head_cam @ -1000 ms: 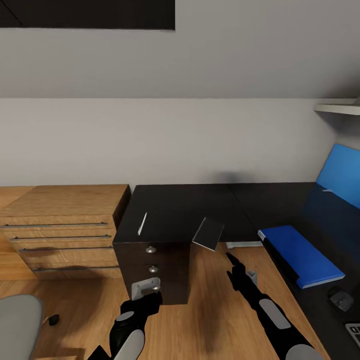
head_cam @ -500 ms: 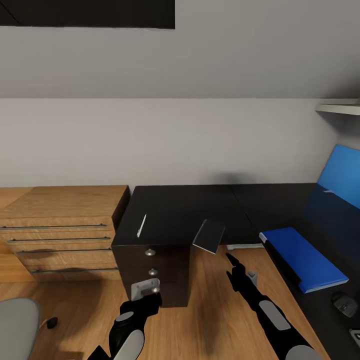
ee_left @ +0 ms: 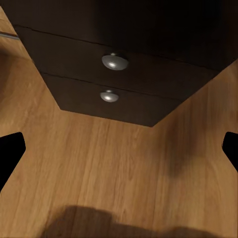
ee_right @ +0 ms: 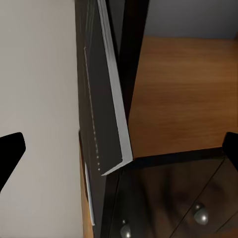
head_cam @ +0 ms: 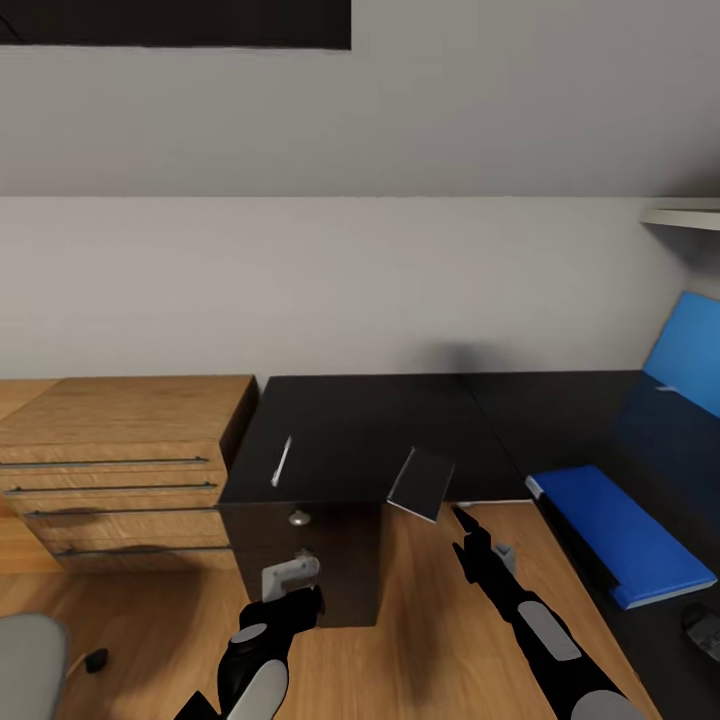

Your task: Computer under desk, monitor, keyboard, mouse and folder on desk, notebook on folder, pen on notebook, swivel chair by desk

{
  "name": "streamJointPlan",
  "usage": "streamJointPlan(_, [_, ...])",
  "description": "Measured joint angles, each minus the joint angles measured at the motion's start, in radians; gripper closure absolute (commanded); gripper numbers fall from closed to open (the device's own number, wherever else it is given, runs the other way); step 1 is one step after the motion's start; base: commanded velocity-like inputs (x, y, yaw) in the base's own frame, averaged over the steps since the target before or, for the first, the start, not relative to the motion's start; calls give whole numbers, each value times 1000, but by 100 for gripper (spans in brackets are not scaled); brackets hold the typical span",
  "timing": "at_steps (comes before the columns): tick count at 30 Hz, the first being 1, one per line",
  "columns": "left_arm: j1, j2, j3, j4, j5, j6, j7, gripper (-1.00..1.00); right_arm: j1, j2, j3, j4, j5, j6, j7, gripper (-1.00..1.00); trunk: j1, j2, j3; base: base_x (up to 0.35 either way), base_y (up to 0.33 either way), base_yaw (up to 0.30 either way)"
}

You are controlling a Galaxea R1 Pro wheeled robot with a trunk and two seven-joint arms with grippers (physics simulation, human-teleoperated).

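1. Light wooden drawer chest point(head_cam: 120, 460) is my landmark; it stands on the wood floor point(head_cam: 420, 620) against the pale wall point(head_cam: 330, 280), four drawers with thin metal handles.
2. Blue wall panel point(head_cam: 685, 350) sits far right of the chest, higher up.
3. White shelf point(head_cam: 685, 216) is above that panel, far right of the chest.
4. Dark rectangle point(head_cam: 175, 22) hangs on the wall high above the chest.
5. Small black object point(head_cam: 96, 659) lies on the floor in front of the chest.
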Motion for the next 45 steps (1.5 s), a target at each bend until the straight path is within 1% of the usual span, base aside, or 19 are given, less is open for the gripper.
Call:
streamJointPlan(4, [0, 0, 0, 0, 0, 0, 0, -100, 0, 0, -1, 0, -1, 0, 0, -100, 0, 0, 0, 181, 84, 0])
streamJointPlan(10, [0, 0, 0, 0, 1, 0, -1, -100, 0, 0, -2, 4, -1, 0, -1, -100, 0, 0, 0, 43, 18, 0])
streamJointPlan(18, [0, 0, 0, 0, 1, 0, 0, -100, 0, 4, 0, 47, -1, -3, -14, -100, 0, 0, 0, 12, 2, 0])
streamJointPlan(25, [0, 0, -1, 0, 1, -1, -3, -100, 0, 5, 0, 54, -2, -3, -16, -100, 0, 0, 0, 162, 0, 0])
streamJointPlan(35, [0, 0, 0, 0, 0, 0, -4, -100, 0, 6, 2, 55, -2, -3, -16, -100, 0, 0, 0, 12, 112, 0])
streamJointPlan(45, [0, 0, 0, 0, 0, 0, -3, -100, 0, 6, 2, 54, -1, -3, -16, -100, 0, 0, 0, 0, 19, 0])
